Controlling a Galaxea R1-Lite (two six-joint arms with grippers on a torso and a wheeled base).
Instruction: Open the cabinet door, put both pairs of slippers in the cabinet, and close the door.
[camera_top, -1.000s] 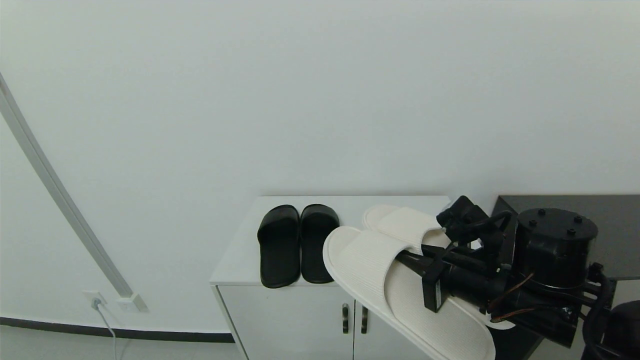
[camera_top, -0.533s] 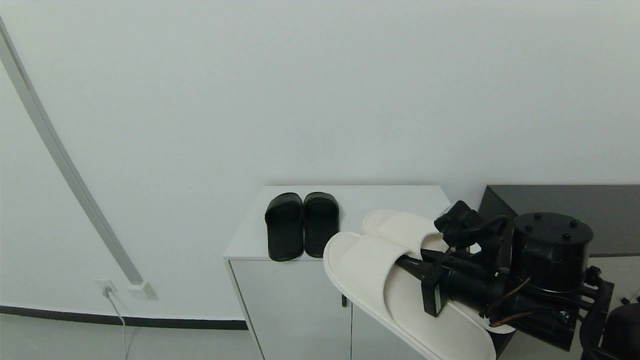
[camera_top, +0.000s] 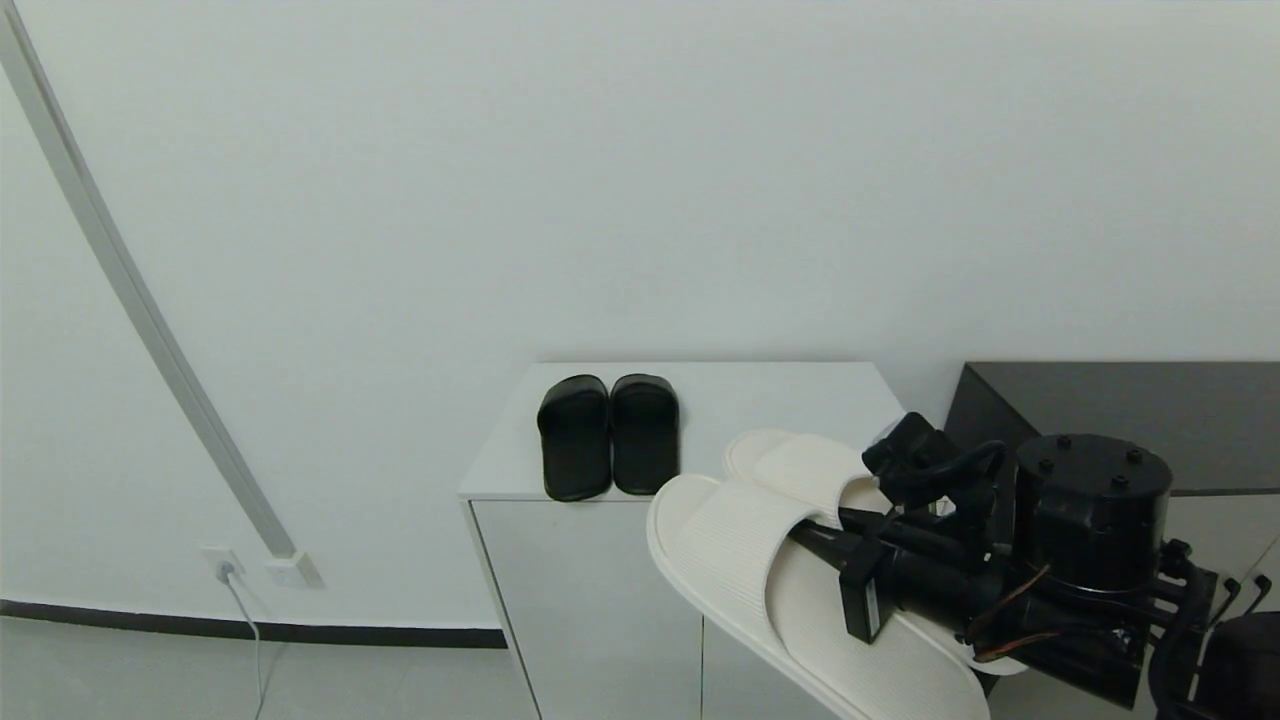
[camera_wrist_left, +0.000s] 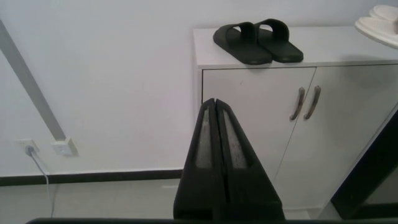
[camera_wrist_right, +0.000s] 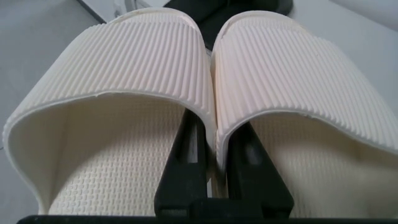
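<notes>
A pair of black slippers lies on top of the white cabinet, near its front edge. Both cabinet doors are closed, their two handles side by side. My right gripper is shut on the pair of white slippers, held in the air in front of the cabinet's right half. Its fingers reach under the straps and pinch the two inner edges of the white slippers together. My left gripper is shut and holds nothing, low in front of the cabinet's left side.
A dark cabinet adjoins the white one on the right. A grey cable duct runs slantwise down the wall to a socket with a cord. Bare floor lies left of the cabinet.
The whole head picture has shifted: the cabinet now looks smaller and sits higher, so the camera has moved. The white slippers stay held in my right gripper.
</notes>
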